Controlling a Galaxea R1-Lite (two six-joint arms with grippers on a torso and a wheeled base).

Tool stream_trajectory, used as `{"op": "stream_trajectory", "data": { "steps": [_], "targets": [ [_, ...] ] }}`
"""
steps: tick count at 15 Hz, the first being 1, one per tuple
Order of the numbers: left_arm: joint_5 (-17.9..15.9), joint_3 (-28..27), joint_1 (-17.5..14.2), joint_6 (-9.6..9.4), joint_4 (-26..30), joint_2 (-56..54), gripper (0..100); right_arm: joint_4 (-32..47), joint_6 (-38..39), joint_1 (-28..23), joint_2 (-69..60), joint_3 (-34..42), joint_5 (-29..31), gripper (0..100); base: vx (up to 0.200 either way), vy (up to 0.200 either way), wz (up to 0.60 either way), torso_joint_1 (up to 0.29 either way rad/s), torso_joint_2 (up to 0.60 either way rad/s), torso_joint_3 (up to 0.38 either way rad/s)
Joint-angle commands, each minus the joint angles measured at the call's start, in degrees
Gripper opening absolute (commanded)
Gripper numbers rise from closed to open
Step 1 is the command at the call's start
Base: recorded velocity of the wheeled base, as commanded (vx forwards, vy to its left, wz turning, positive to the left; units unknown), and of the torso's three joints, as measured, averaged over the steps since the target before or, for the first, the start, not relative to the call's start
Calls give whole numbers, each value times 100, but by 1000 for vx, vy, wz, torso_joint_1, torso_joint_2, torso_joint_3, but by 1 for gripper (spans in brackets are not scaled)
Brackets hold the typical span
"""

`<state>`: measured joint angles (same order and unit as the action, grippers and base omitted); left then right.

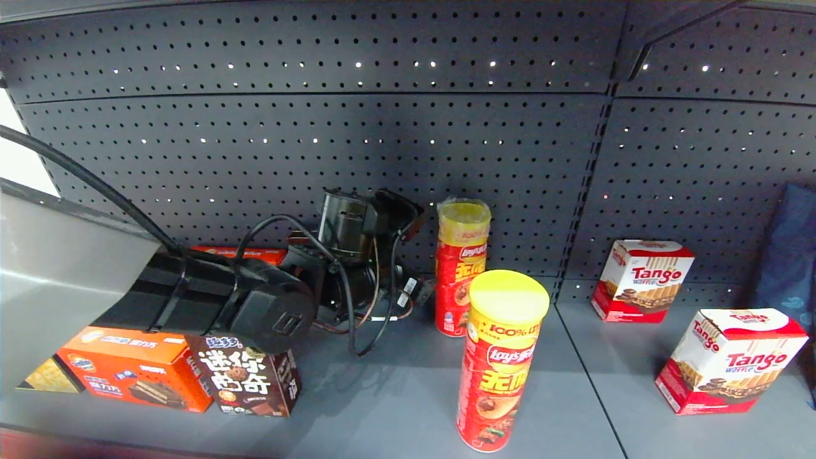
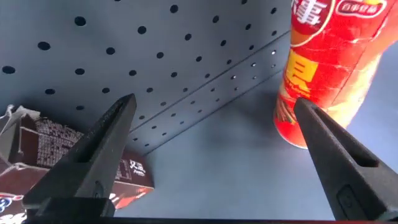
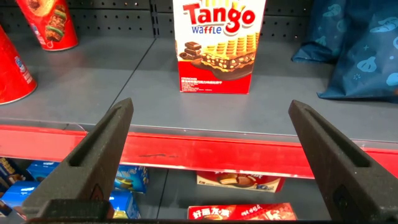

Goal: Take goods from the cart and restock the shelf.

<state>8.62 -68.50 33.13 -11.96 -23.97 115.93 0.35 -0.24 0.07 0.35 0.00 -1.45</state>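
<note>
Shelf (image 1: 395,408) carries two chip cans upright: rear can (image 1: 460,268) by pegboard (image 1: 319,140), front can (image 1: 503,363) near edge. Deep inside, left gripper (image 2: 214,102) spread wide, empty, rear can just beside. Out front, right gripper (image 3: 211,104) wide too, empty, facing waffle box (image 3: 216,46).

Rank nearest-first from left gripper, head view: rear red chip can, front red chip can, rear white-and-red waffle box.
1. Rear red chip can, just right of the left gripper.
2. Front red chip can, farther forward.
3. Rear white-and-red waffle box, far right.
</note>
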Motion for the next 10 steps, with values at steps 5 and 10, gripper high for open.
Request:
{"op": "stream_trajectory", "data": {
  "steps": [5,10],
  "targets": [
    [26,-234,-26,9,15,237,100,0,-2,1,9,0,-4,100,0,0,0,0,0,0],
    [26,-392,-18,18,24,316,100,0,-2,1,9,0,-4,100,0,0,0,0,0,0]
  ]
}}
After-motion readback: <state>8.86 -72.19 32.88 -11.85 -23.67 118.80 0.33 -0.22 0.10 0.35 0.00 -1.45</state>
